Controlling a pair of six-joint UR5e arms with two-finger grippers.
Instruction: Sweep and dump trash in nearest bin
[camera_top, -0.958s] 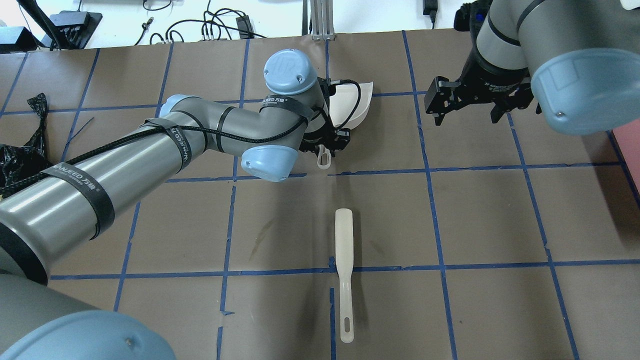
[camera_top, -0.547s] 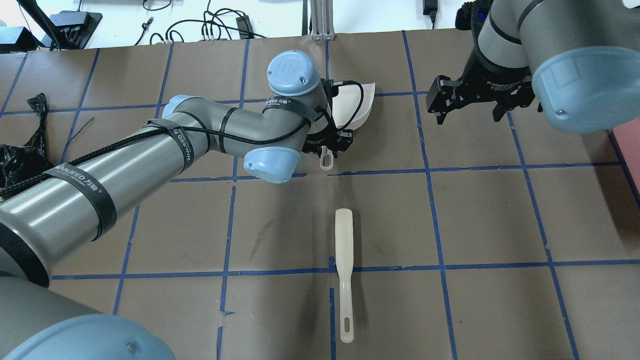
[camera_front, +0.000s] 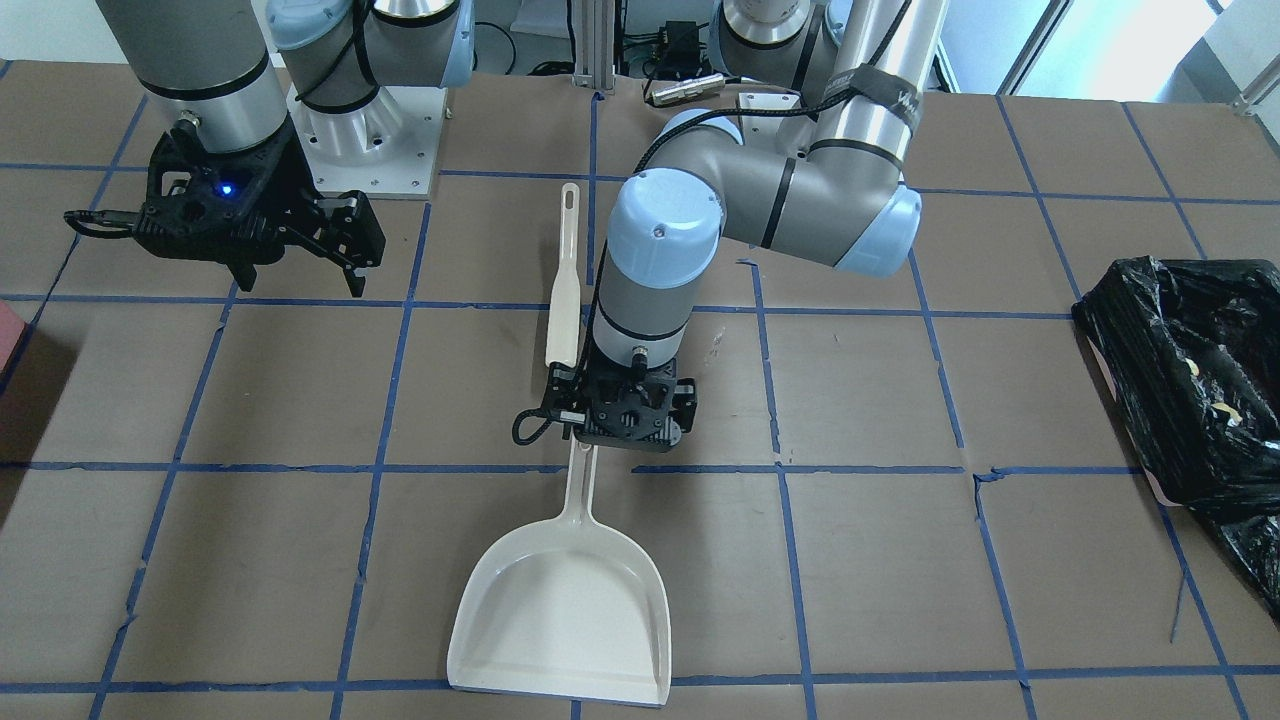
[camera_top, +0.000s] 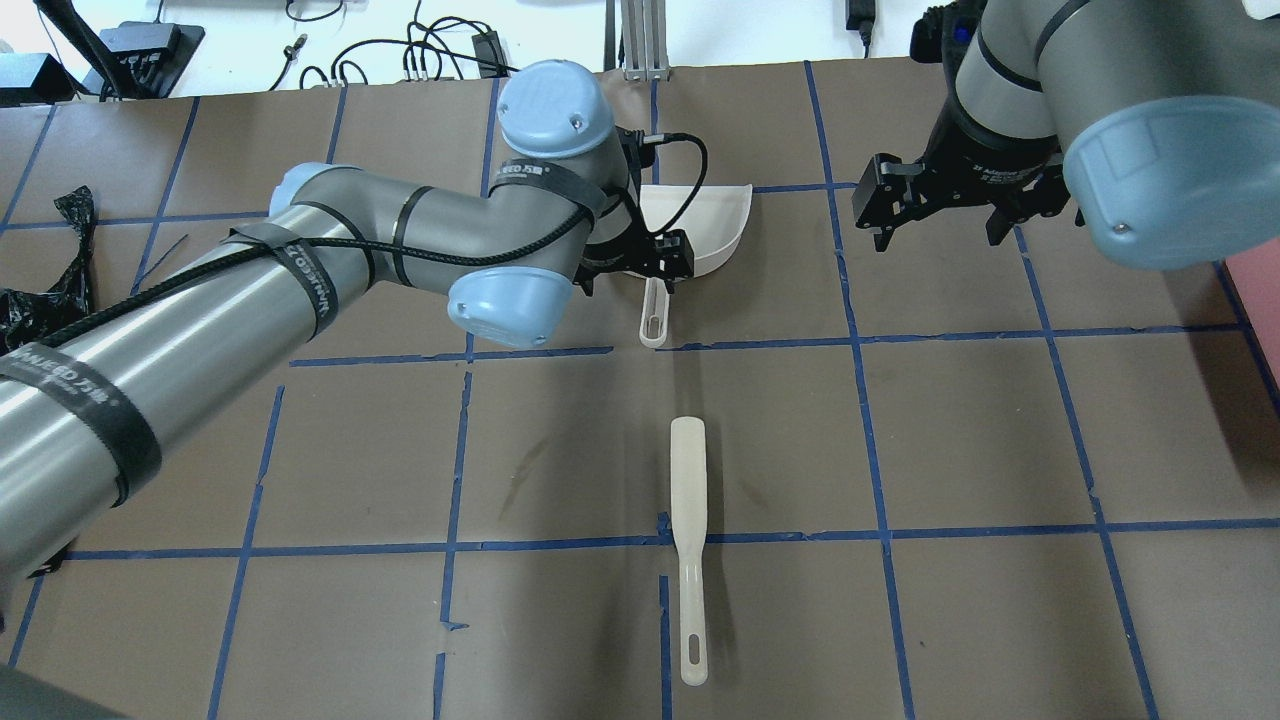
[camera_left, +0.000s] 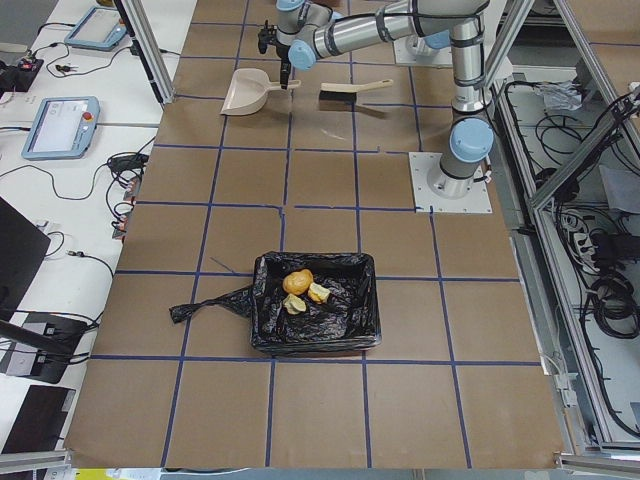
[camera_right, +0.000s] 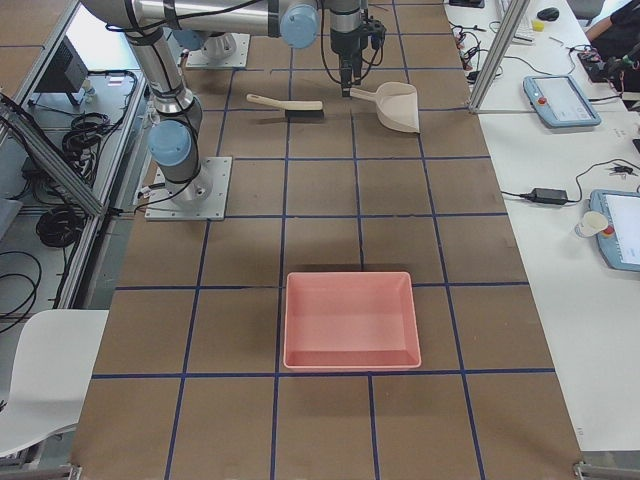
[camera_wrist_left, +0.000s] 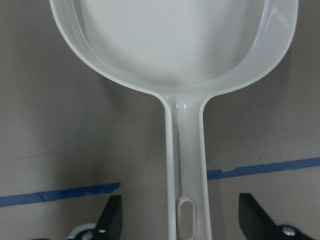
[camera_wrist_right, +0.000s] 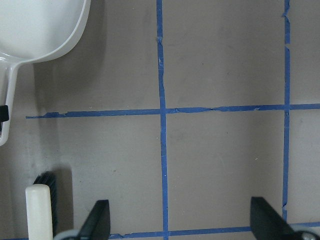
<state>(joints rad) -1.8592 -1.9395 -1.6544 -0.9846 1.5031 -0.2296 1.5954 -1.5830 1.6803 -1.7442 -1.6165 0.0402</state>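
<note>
Trash (camera_left: 300, 289) lies inside the bin (camera_left: 316, 346), well apart from me. My left gripper (camera_wrist_left: 181, 209) is wide, its fingers (camera_wrist_left: 112, 223) each side of the dustpan (camera_wrist_left: 175, 45) handle, not touching. My right gripper (camera_wrist_right: 180, 210) is wide over the desk (camera_wrist_right: 225, 60).

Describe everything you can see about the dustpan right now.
The dustpan is cream-white and looks like smooth plastic. It has a broad, shallow scoop with raised side walls and a long, narrow handle ending in a hanging slot. It is empty and lies flat on the brown table, with its mouth facing away from the robot and its handle toward it. The left hand is open, its fingers on either side of the handle end, not touching it.
</note>
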